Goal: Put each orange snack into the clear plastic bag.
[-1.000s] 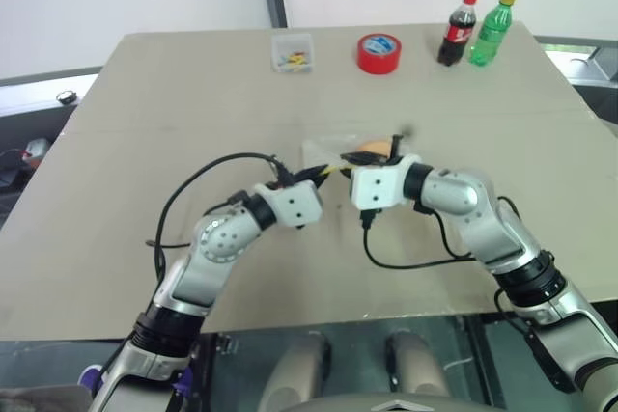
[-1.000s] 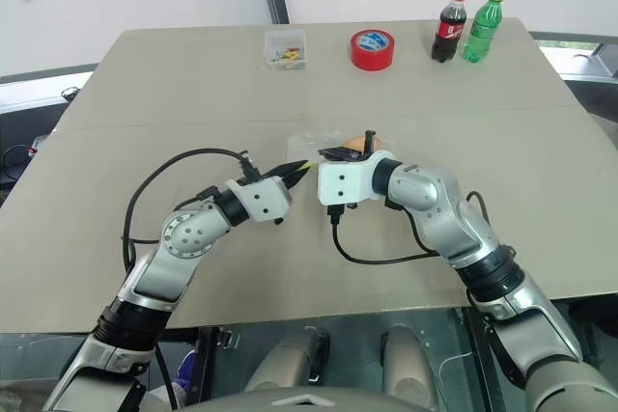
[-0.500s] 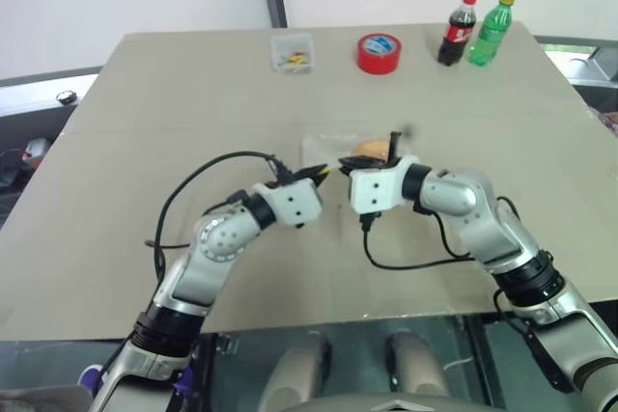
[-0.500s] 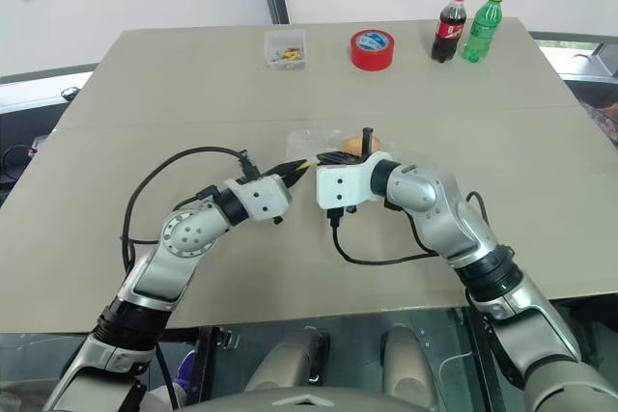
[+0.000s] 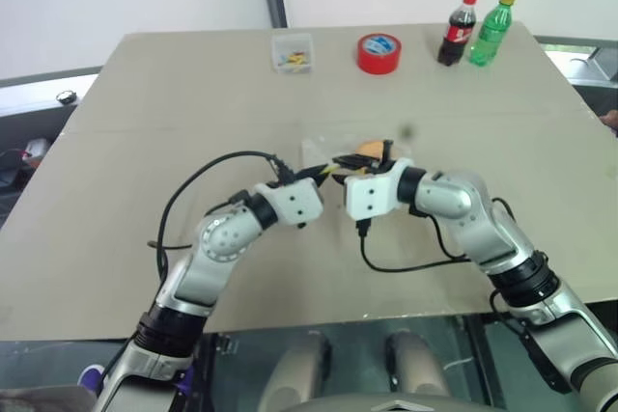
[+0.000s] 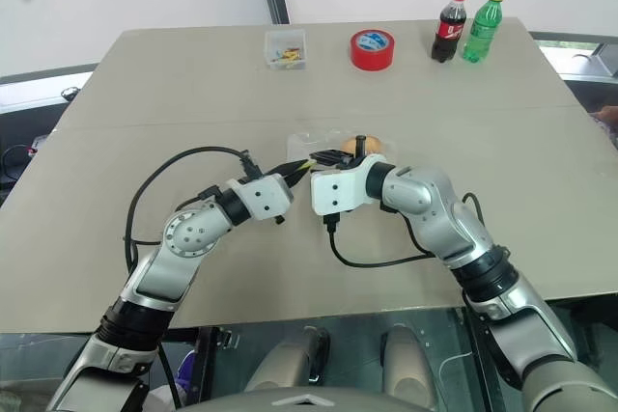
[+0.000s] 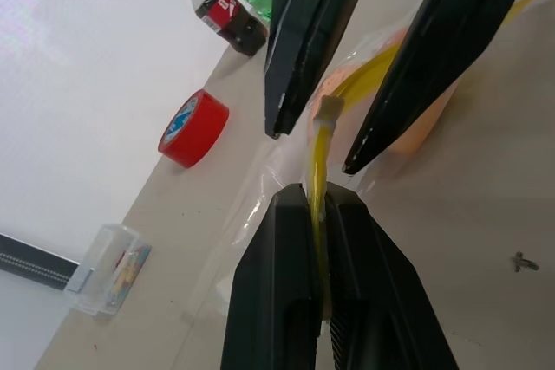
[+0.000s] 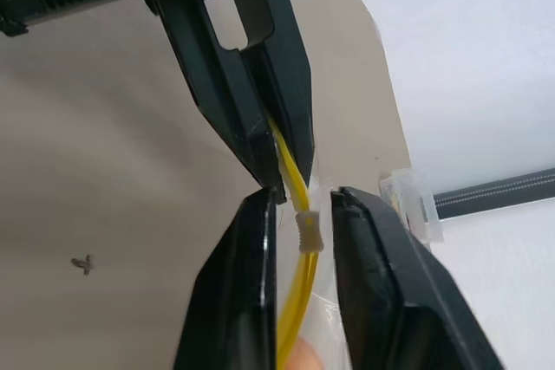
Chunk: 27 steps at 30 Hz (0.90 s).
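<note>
The clear plastic bag (image 5: 322, 149) lies at the table's middle, and its yellow closure strip (image 7: 319, 158) runs up from my left gripper (image 7: 316, 203), which is shut on it. My right gripper (image 8: 302, 203) faces the left one from the other side, open, with its fingers (image 7: 314, 36) on either side of the strip's small slider (image 8: 308, 230), not touching it. An orange snack (image 5: 371, 148) sits just behind the right gripper at the bag's mouth and shows orange through the plastic (image 7: 429, 114). I cannot tell whether it is fully inside.
Along the table's far edge stand a small clear box of coloured bits (image 5: 292, 53), a red tape roll (image 5: 379, 53), a cola bottle (image 5: 459, 29) and a green bottle (image 5: 491, 15). Black cables loop from both wrists over the near table.
My right gripper's fingers have parted from shut to open around the bag's strip. The left gripper has kept its hold and place.
</note>
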### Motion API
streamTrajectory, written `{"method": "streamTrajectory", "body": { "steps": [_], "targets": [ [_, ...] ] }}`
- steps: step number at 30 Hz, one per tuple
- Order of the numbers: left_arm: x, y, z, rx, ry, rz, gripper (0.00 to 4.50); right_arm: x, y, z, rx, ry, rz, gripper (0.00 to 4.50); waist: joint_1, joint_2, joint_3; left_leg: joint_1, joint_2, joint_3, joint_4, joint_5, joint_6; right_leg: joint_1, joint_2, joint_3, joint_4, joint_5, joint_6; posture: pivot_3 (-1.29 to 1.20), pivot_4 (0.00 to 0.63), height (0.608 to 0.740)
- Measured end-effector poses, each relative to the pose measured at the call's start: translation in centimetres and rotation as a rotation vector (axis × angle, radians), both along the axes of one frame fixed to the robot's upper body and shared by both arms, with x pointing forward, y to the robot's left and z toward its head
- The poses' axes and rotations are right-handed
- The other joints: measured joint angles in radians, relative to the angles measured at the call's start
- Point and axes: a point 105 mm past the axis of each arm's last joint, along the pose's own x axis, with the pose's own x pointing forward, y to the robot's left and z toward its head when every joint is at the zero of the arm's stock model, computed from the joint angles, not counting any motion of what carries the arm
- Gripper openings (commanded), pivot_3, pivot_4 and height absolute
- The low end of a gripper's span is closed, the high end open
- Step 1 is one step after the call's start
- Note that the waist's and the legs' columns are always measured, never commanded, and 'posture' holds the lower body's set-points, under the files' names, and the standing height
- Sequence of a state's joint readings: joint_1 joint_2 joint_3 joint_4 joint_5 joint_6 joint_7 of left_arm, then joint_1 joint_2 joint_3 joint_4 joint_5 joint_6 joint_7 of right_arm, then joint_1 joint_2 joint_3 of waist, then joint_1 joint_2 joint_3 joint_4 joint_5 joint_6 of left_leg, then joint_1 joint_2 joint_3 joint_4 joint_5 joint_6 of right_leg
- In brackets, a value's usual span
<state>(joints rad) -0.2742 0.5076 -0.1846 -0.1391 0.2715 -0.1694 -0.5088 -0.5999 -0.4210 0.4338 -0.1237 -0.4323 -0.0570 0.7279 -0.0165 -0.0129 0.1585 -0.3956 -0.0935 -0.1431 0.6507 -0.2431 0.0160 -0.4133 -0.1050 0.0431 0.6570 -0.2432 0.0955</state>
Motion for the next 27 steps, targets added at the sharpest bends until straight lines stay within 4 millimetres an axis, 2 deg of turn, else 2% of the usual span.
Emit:
{"method": "streamTrajectory", "body": {
  "steps": [17,19,20,27],
  "targets": [
    [-0.05,-0.04,0.12,-0.001,-0.002,0.001,0.0,0.31,-0.33,-0.29,-0.021,-0.014,-0.014,1.21,0.0,0.0,0.0,0.0,0.0,0.0,0.0,0.0,0.0,0.0,0.0,0.0,0.0,0.0,0.0,0.0,0.15,0.74],
    [-0.04,-0.03,0.1,0.0,-0.001,0.002,0.0,0.34,-0.34,-0.25,-0.018,-0.016,-0.016,0.32,0.0,0.0,0.0,0.0,0.0,0.0,0.0,0.0,0.0,0.0,0.0,0.0,0.0,0.0,0.0,0.0,0.15,0.74],
    [-0.04,-0.02,0.09,0.0,0.0,0.002,0.0,0.35,-0.35,-0.23,-0.017,-0.017,-0.017,0.15,0.0,0.0,0.0,0.0,0.0,0.0,0.0,0.0,0.0,0.0,0.0,0.0,0.0,0.0,0.0,0.0,0.15,0.74],
    [-0.04,-0.01,0.08,0.003,0.001,0.001,0.0,0.37,-0.37,-0.21,-0.021,-0.026,-0.018,0.15,0.0,0.0,0.0,0.0,0.0,0.0,0.0,0.0,0.0,0.0,0.0,0.0,0.0,0.0,0.0,0.0,0.15,0.74]
  ]
}}
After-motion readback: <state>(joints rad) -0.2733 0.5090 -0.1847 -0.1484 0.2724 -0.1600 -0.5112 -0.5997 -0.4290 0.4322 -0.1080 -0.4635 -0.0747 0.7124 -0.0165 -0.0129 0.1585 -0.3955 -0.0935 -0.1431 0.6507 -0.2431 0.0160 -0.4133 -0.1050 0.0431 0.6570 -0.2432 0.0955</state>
